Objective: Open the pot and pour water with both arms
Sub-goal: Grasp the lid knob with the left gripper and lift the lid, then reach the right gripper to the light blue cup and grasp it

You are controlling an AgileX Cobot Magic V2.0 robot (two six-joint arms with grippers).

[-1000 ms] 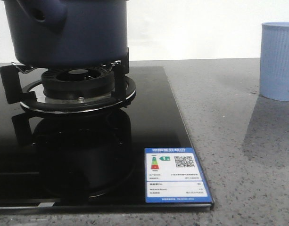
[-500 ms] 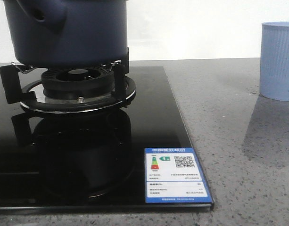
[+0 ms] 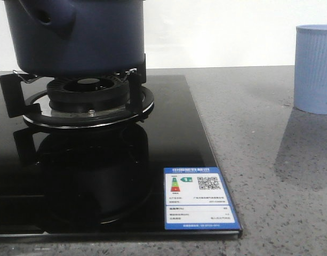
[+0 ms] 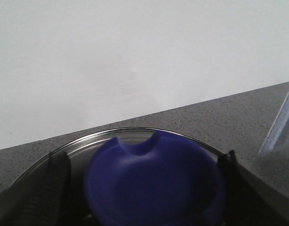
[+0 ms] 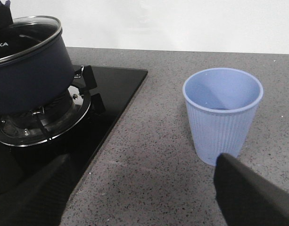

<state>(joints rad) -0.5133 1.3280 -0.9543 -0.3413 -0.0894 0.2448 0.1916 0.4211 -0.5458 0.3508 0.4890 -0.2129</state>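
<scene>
Where left jaws straddle: pot lid knob.

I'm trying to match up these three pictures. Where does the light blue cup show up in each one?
Front view: the cup stands at the right edge, on the grey counter.
Left wrist view: just a sliver of it, at the right edge.
Right wrist view: right of centre, upright on the counter.
Shared landmark: the dark pot on the burner, left of the cup in front and right wrist views.

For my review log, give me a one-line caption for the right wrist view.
Open right gripper faces a light blue ribbed cup on the countertop, the lidded pot on the burner beside it.
</scene>
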